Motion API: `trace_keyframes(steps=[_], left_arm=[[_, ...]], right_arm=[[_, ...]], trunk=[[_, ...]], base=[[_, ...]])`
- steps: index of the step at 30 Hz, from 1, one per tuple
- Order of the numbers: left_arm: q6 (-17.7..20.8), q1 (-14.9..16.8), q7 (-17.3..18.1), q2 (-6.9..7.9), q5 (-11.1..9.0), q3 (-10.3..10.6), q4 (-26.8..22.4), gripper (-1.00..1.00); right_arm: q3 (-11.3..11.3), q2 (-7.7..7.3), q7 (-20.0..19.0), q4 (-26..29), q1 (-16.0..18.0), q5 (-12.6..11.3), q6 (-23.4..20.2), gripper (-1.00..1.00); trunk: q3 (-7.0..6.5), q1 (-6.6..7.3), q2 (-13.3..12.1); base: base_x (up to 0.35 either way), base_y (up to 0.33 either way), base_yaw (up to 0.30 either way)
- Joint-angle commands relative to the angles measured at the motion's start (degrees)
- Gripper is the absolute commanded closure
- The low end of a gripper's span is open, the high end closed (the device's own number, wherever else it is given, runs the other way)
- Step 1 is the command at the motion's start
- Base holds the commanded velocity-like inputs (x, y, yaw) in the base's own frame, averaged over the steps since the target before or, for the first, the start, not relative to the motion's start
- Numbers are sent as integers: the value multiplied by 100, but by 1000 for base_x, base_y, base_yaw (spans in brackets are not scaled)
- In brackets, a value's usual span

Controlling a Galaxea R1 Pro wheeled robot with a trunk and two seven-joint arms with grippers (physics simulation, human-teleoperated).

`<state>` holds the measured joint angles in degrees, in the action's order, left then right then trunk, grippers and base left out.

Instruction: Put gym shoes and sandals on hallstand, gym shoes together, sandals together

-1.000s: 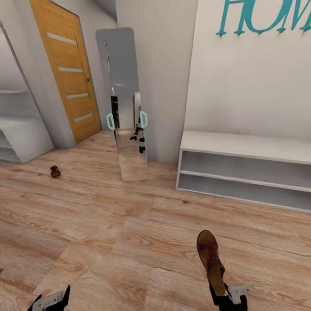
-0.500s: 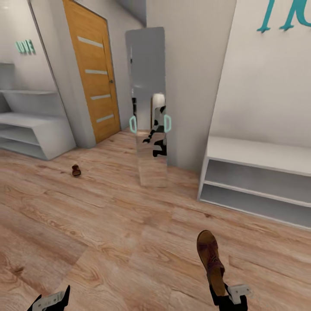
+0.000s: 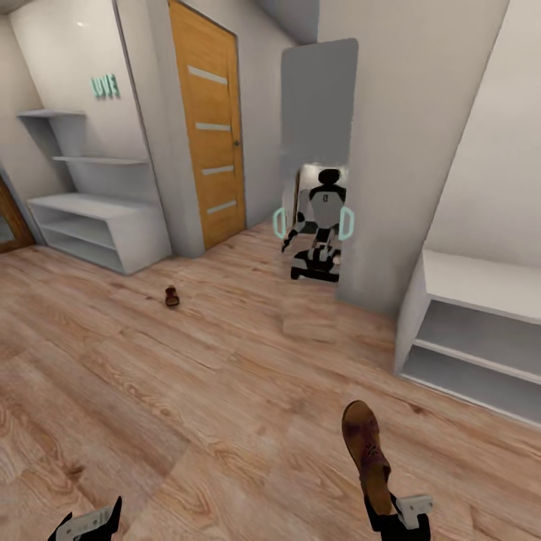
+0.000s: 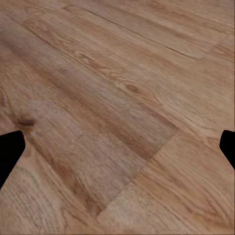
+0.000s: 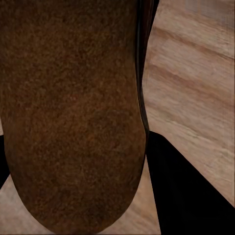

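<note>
My right gripper (image 3: 388, 512) is shut on a brown sandal (image 3: 364, 451), held low at the front right with its toe pointing away from me. Its dark sole (image 5: 73, 112) is close up in the right wrist view. The other sandal (image 3: 172, 297) lies on the corridor floor (image 3: 225, 391) farther off to the left. Beyond it, against the left wall, stands the light grey hallstand (image 3: 101, 222) with stepped shelves. At the bottom left my left gripper (image 3: 86, 524) is open over bare planks, its fingertips (image 4: 10, 152) wide apart. The gym shoes are out of view.
A second grey two-slot bench (image 3: 473, 330) stands at the right wall. A tall mirror (image 3: 317, 173) ahead reflects the robot. An orange door (image 3: 210, 128) is between the hallstand and the mirror. Open floor lies between me and the hallstand.
The camera has swung left, so the whole scene has shifted right and the hallstand has come into view. Both grippers and the held sandal keep their places in the picture.
</note>
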<state>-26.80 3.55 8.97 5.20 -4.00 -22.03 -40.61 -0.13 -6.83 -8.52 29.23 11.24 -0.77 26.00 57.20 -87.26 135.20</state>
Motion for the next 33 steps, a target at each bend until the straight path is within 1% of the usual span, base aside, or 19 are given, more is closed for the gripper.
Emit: trace_keyframes(steps=[1, 10, 13, 33], left_arm=[[-10, 6, 52, -2, -43, -12, 9, -100], [-10, 6, 54, -2, -47, -12, 9, -100], [-10, 6, 55, -2, -48, -12, 9, -100], [-10, 6, 52, -2, -48, -12, 18, -100]], right_arm=[[-3, -2, -27, 2, 1, -28, 11, 100], [2, 1, -27, -4, 1, -26, 11, 100], [2, -1, -31, 0, 1, -26, 8, 100], [13, -11, -45, -13, 1, 7, 2, 100]], trunk=[[5, -2, 2], [4, -2, 2], [4, -2, 2], [4, -2, 2]], base=[[283, 233, 271], [284, 221, 269], [290, 175, 153], [295, 158, 15]])
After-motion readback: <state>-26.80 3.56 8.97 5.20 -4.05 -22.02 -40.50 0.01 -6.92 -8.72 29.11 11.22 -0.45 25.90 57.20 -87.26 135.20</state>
